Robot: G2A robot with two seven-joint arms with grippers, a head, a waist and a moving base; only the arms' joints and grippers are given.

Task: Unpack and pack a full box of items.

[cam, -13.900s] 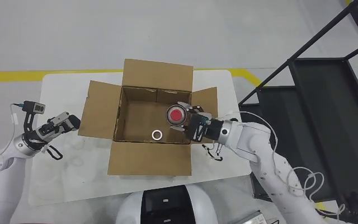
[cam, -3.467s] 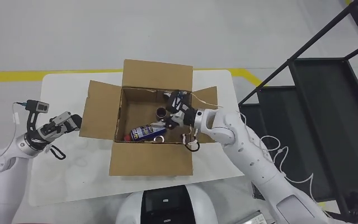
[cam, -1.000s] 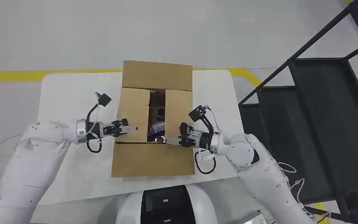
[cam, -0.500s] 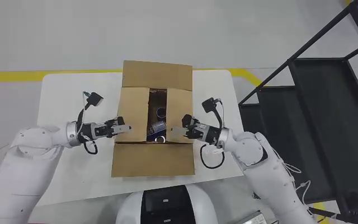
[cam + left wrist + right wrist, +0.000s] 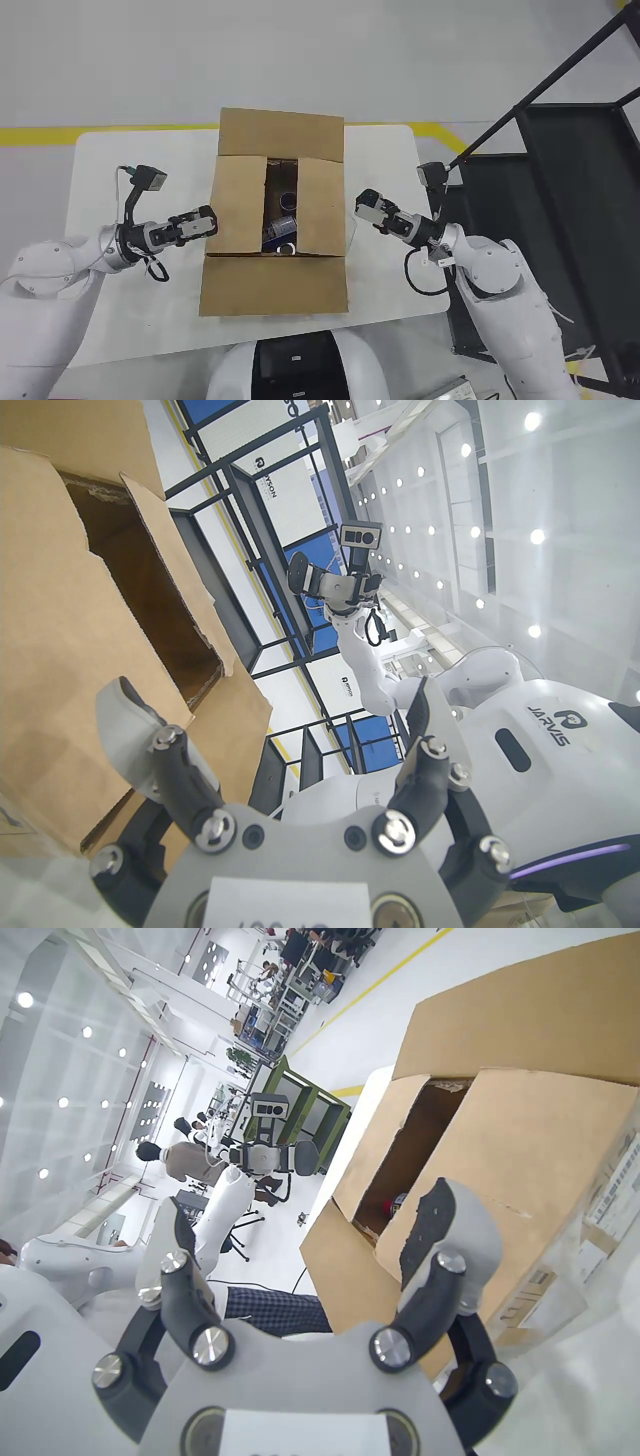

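The cardboard box [image 5: 240,205] stands mid-table with both side flaps folded over its top and a narrow gap between them. Through the gap I see a blue spray can [image 5: 283,228], a dark cup [image 5: 286,197] and a small ring [image 5: 285,250]. The far flap [image 5: 282,130] and the near flap [image 5: 272,285] lie outward. My left gripper [image 5: 205,220] [image 5: 275,720] is open and empty, just off the box's [image 5: 75,640] left side. My right gripper [image 5: 365,207] [image 5: 310,1223] is open and empty, a little off the box's [image 5: 525,1128] right side.
The white table [image 5: 110,190] has bare room left of the box and a narrower strip on the right. A black metal shelf rack stands close beyond the table's right edge, behind the right arm.
Both grippers have drawn back outward from the folded side flaps, the right one farther. The flaps stay folded over the box.
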